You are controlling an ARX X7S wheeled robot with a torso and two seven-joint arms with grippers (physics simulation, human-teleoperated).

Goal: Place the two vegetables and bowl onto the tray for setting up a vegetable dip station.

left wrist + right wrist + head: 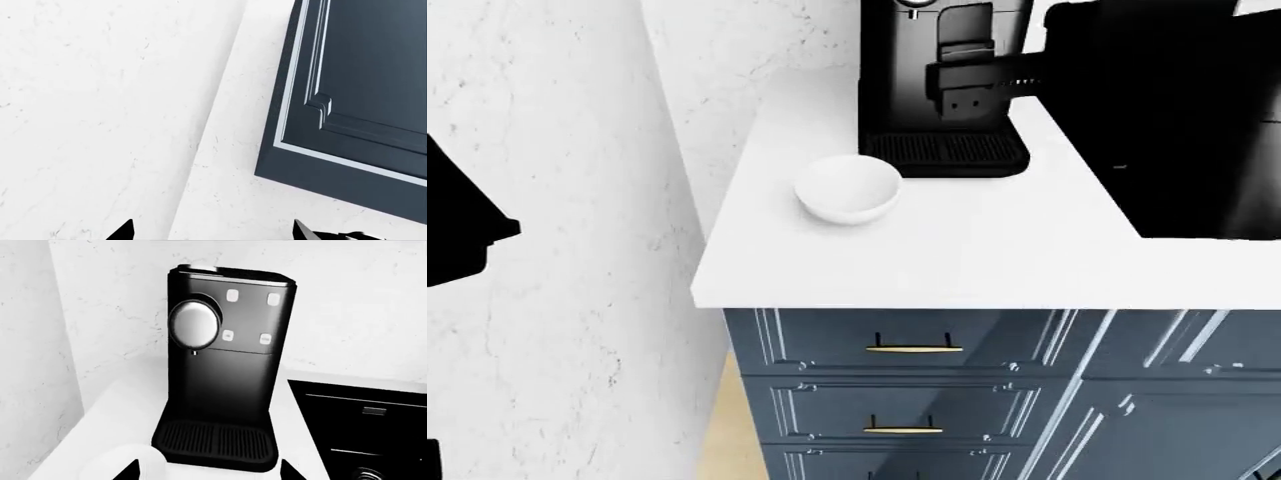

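Black coffee machine (948, 90) on white counter (961, 250); navy drawers (908, 390) below.

Black arm (461, 225); black pointed jaws.

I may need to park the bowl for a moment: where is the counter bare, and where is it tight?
Bare counter runs from the bowl along the front edge, up to the black sink. It is tight behind: the coffee machine stands close by the bowl, with only a narrow strip between machine and sink.
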